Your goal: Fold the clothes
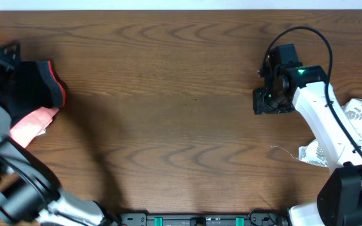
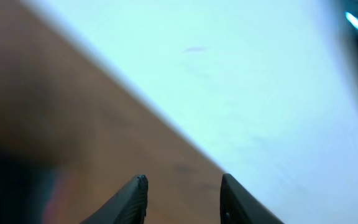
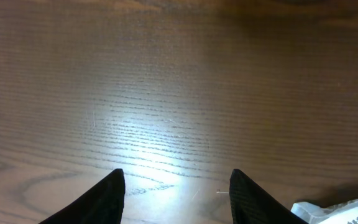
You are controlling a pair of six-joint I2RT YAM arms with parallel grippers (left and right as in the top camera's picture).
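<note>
L gripper and R gripper are both hanging w/ jaws apart, empty; black leggings are sitting bunched at far-left edge of table, so a nudge is risking them sliding off.

Glossy brown wood-grain table

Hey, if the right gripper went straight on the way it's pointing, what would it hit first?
Most likely bare table: the right gripper tilts down at open wood, nothing between its open fingers. The leaf-print cloth lies off to one side, out of that line.
</note>
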